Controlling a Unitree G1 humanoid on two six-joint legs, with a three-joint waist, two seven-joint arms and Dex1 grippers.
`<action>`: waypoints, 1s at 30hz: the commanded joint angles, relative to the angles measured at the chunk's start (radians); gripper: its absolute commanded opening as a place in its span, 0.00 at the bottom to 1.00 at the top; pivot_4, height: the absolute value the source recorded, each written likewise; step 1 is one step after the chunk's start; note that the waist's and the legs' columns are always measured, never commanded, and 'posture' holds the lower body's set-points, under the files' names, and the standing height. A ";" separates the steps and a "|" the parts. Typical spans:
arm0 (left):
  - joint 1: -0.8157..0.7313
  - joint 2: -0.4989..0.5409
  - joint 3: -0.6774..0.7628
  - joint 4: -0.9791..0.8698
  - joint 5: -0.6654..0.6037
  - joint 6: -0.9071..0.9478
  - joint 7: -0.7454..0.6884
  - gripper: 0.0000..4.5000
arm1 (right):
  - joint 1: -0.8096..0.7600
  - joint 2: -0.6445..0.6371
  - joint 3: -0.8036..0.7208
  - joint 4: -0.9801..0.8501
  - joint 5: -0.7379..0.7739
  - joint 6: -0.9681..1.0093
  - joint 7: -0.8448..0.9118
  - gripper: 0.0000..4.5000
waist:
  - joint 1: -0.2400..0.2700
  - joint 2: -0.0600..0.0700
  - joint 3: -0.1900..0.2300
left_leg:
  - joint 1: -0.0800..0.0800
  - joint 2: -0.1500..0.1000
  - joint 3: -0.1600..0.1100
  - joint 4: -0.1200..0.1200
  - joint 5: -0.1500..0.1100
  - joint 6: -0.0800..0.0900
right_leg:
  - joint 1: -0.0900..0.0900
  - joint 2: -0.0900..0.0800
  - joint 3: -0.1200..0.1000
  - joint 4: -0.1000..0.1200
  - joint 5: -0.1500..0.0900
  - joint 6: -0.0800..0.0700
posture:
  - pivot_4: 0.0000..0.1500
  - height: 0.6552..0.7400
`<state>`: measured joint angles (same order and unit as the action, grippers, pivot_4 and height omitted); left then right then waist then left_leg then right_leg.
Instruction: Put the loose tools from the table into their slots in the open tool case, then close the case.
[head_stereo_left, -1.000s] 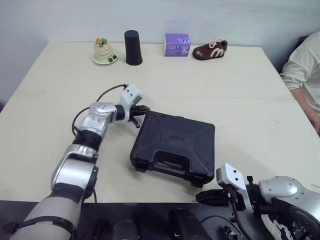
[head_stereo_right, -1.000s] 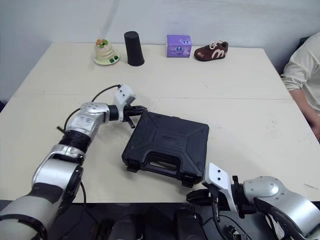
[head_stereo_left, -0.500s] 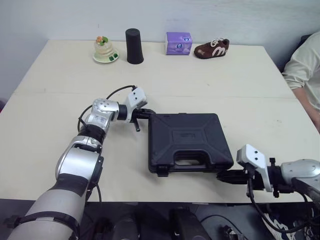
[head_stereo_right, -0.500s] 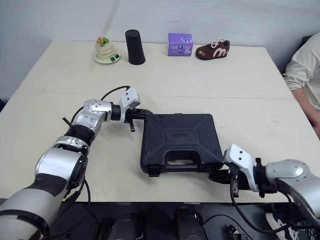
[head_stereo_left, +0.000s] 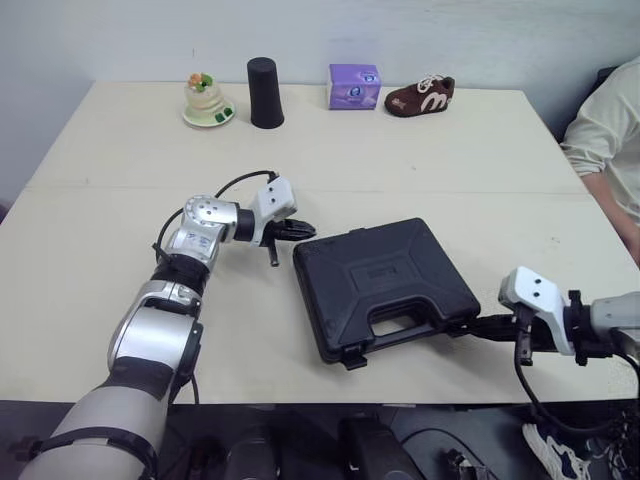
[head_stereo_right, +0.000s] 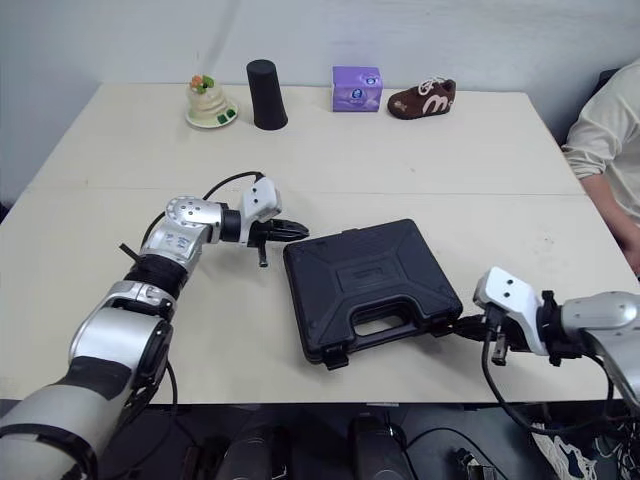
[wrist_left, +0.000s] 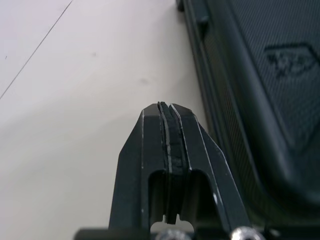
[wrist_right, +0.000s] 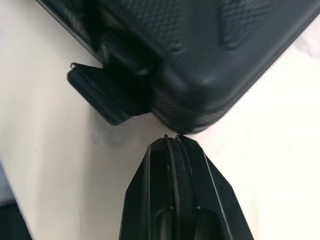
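Worktop (head_stereo_left: 450, 150): beige; tool case (head_stereo_left: 385, 285) near front edge, lid down.
Change: case has swivelled, handle now angled toward right arm.
Left jaws, right jaws: both clenched, empty, at opposite case corners.
Latch (wrist_right: 100, 97): looks unfastened; closing unfinished.

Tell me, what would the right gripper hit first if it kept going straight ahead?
Most likely the tool case: the right gripper, shut, points at its rounded corner, seemingly almost touching, beside a latch.
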<state>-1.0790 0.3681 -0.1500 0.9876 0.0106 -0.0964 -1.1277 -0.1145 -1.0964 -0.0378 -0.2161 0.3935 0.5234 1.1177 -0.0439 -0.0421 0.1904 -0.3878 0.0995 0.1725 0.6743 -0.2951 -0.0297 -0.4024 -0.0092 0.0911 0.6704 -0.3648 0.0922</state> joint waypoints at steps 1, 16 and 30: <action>0.049 0.014 -0.018 -0.123 -0.024 0.016 -0.107 0.00 | -0.065 0.031 -0.002 -0.007 0.004 0.003 -0.011 0.00 | -0.011 0.001 0.000 | 0.000 0.000 0.001 0.000 0.000 0.000 | -0.001 0.000 0.000 0.001 0.000 0.000 | 1.00 0.98; 0.451 0.326 -0.027 -0.950 -0.180 0.411 -0.313 0.00 | -0.056 0.050 -0.094 -0.041 -0.043 0.055 -0.105 0.00 | -0.019 0.006 -0.001 | -0.002 0.002 -0.001 0.004 0.001 -0.002 | -0.005 -0.001 0.001 0.010 -0.002 -0.003 | 1.00 0.98; 0.105 -0.182 -0.155 -0.608 -0.184 0.379 -0.070 0.00 | 0.010 0.196 -0.207 -0.138 -0.012 0.160 -0.320 0.00 | -0.007 0.008 -0.002 | -0.001 -0.001 -0.001 0.007 0.000 0.000 | -0.001 0.001 0.001 0.008 -0.001 0.000 | 1.00 0.98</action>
<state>-0.9448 0.2111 -0.2442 0.3236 -0.2270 0.3553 -1.2023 -0.0935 -0.9016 -0.2335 -0.3180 0.3759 0.6790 0.8165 -0.0514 -0.0343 0.1883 -0.3884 0.0985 0.1714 0.6811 -0.2949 -0.0296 -0.4031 -0.0085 0.0930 0.6785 -0.3655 0.0923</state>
